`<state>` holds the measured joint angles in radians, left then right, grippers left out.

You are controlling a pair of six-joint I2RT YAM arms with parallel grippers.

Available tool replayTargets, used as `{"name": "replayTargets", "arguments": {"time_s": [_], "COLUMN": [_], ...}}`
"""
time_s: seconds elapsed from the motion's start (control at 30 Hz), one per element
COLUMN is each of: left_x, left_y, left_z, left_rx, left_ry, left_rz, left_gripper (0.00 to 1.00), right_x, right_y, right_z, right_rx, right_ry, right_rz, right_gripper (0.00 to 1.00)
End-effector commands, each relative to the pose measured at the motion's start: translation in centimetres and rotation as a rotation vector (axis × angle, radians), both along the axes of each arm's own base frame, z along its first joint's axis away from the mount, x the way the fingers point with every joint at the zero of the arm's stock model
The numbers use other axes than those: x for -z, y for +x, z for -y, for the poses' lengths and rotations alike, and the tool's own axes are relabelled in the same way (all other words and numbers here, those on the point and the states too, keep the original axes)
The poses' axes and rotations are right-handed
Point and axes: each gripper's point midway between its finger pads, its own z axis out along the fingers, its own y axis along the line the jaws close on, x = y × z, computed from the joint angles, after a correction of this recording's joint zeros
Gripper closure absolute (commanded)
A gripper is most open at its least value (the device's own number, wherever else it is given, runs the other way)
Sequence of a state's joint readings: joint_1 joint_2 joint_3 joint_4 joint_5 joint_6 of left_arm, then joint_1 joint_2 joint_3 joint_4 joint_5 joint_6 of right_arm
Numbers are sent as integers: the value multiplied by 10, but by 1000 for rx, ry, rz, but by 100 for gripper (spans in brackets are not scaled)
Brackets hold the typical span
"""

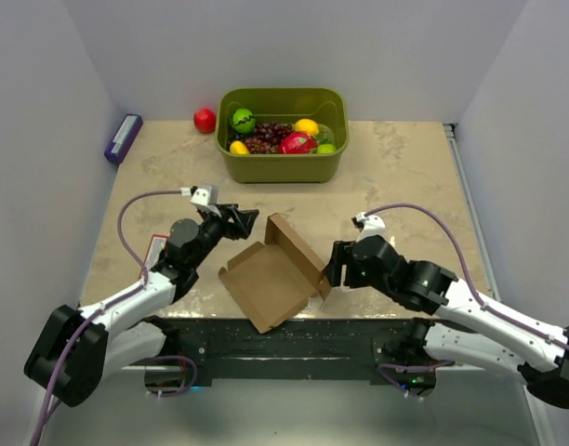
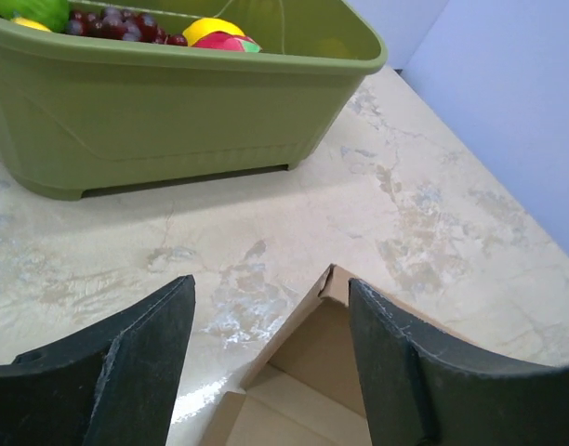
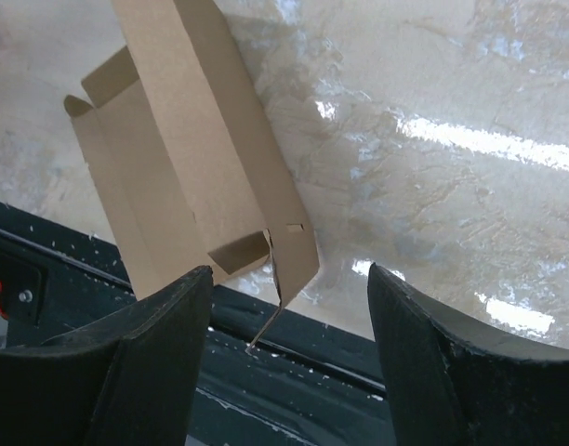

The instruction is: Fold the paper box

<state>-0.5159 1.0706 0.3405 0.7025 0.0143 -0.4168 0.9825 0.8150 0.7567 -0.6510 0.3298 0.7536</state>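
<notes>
Brown paper box (image 1: 275, 274), half-formed w/ one panel raised, is seen at near edge of marble-look table (image 1: 405, 177), btwn both arms. L gripper (image 1: 240, 221) is held open by box's far-left corner, nothing gripped. R gripper (image 1: 333, 265) is likewise open at box's right side, empty. Olive-green fruit tub (image 1: 283, 135) is set well behind.

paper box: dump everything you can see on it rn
The box is plain brown thin cardboard, unprinted, half folded. Its base lies flat on the table at the near edge, turned diagonally, one corner over the dark rail. A tall panel stands tilted on its right side, a low wall on its left. The left claw and right claw flank it, open, gripping nothing.
</notes>
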Motion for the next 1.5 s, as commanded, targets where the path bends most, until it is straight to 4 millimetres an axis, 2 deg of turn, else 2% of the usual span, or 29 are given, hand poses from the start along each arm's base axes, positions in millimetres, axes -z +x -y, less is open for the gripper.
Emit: {"name": "replayTargets", "arguments": {"time_s": [0.0, 0.03, 0.1, 0.17, 0.2, 0.23, 0.27, 0.3, 0.37, 0.4, 0.47, 0.5, 0.57, 0.6, 0.67, 0.73, 0.8, 0.9, 0.97, 1.0, 1.07, 1.1, 1.17, 1.23, 1.33, 1.47], "left_x": [-6, -25, -38, -41, -57, -62, -60, -79, -75, -93, -93, -102, -106, -111, -113, -111, -108, -101, -99, -93, -95, -84, -87, -71, -56, -50], "left_y": [-7, -3, -2, -7, -6, -6, -10, -6, -6, -1, 5, 13, 17, 22, 25, 27, 30, 30, 28, 30, 29, 32, 35, 38, 41, 44], "left_z": [8, 10, 14, 18, 20, 21, 23, 24, 23, 23, 23, 22, 22, 22, 21, 18, 13, 7, 8, 2, 2, -7, -9, -14, -17, -26], "left_rx": [86, 92, 121, 167, 184, 199, 227, 237, 253, 255, 257, 255, 260, 257, 255, 248, 237, 234, 269, 267, 320, 307, 339, 337, 343, 320], "left_ry": [-35, -43, -28, -11, -12, -4, 16, 36, 91, 113, 145, 160, 169, 168, 165, 174, 195, 208, 186, 159, 106, 65, 17, -18, -25, -31], "left_rz": [-167, -147, -170, -207, -181, -178, -208, -168, -215, -167, -180, -156, -155, -146, -135, -130, -121, -124, -116, -143, -137, -191, -164, -212, -250, -261], "left_gripper": [28, 27, 25, 22, 21, 20, 18, 17, 16, 16, 15, 15, 15, 15, 15, 14, 14, 12, 7, 6, 5, 5, 5, 5, 5, 6], "right_x": [15, 16, 16, 19, 21, 26, 27, 28, 29, 31, 30, 31, 32, 32, 27, 24, 23, 12, 2, -3, -13, -23, -29, -41, -42, -21], "right_y": [-10, -9, -10, -10, -10, -11, -12, -11, -14, -15, -15, -14, -13, -11, -4, 4, 12, 28, 43, 50, 61, 70, 78, 87, 98, 116], "right_z": [-6, -9, -13, -15, -15, -14, -14, -12, -8, -7, -7, -8, -9, -8, -7, -5, -4, -4, -2, -7, -13, -21, -28, -42, -51, -52], "right_rx": [-29, -30, -41, -48, -49, -50, -50, -43, -44, -45, -50, -61, -82, -80, -71, -62, -85, -121, -133, -149, -184, -222, -285, -301, -340, -374], "right_ry": [-15, -14, -8, -25, -34, -56, -67, -76, -96, -102, -107, -111, -124, -131, -157, -199, -265, -355, -436, -442, -460, -467, -496, -460, -477, -530], "right_rz": [-77, -80, -89, -104, -109, -124, -131, -133, -145, -148, -148, -141, -126, -120, -91, -62, -33, 47, 112, 151, 223, 295, 376, 440, 482, 434], "right_gripper": [32, 34, 39, 43, 46, 48, 51, 56, 60, 65, 71, 77, 84, 92, 96, 100, 100, 100, 100, 100, 100, 100, 100, 100, 100, 100]}}
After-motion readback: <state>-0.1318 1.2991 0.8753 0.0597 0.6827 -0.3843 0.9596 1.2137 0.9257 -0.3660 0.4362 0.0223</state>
